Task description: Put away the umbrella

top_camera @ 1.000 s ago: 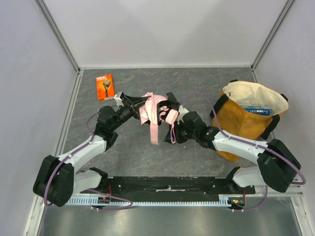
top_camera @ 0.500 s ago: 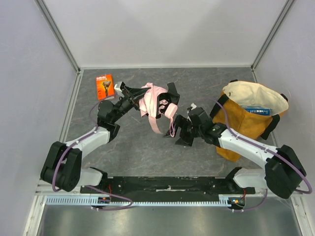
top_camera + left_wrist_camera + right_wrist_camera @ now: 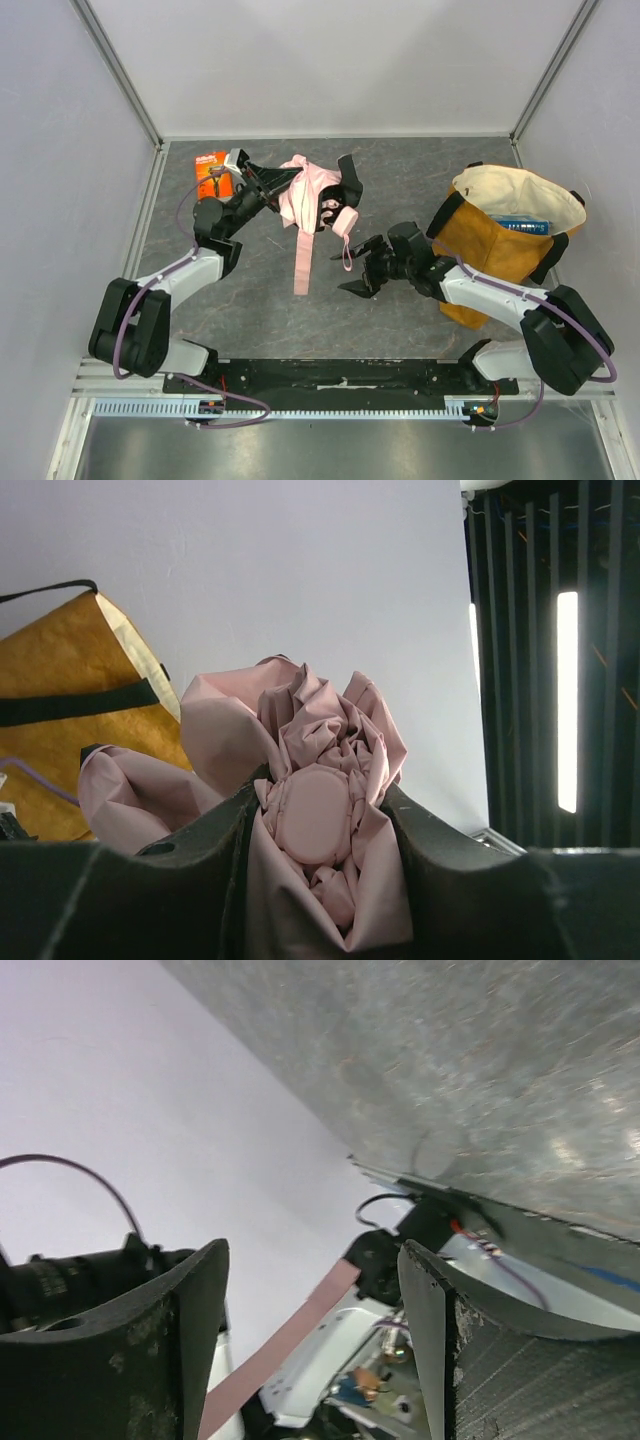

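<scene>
Pale pink fabric compact umbrella (image 3: 312, 195) is pinched by the left claw (image 3: 272, 183), not yet stowed. Right claw (image 3: 352, 272) is held spread, empty.

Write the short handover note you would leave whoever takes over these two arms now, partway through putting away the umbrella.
Left gripper: shut on the umbrella, gripping its bunched fabric above the table, strap dangling.
Right gripper: open, empty, near the strap.
Tote bag: standing open on the right; umbrella not in it.
Done: umbrella picked up. Left: stow it, probably in the bag.
</scene>
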Motion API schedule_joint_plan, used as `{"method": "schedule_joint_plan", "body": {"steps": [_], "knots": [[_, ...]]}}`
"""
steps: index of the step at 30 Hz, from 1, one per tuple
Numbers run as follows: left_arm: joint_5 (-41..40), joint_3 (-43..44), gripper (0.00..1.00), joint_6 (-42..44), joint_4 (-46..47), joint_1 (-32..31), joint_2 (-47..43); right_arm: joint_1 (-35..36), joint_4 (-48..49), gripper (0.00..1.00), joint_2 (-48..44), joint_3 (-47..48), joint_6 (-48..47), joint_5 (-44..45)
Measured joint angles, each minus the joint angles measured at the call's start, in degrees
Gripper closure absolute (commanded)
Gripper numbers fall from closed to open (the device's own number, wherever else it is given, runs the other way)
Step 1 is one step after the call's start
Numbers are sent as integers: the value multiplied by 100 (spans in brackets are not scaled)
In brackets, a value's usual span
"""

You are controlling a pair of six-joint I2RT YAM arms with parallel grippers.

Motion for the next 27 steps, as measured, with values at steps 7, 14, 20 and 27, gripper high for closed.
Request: {"method": "schedule_joint_plan", "body": {"steps": [7,14,20,27], "knots": [[116,249,98,175,170,94,282,0,466,25,22,216,883,-7],[188,514,98,181,507,98,817,157,831,28,474,940,1095,0],[297,673,98,313,551,127,953,358,872,28,592,1027,1126,7],[424,791,98,476,546,192,953,365,839,24,568,787,1150,140]]}}
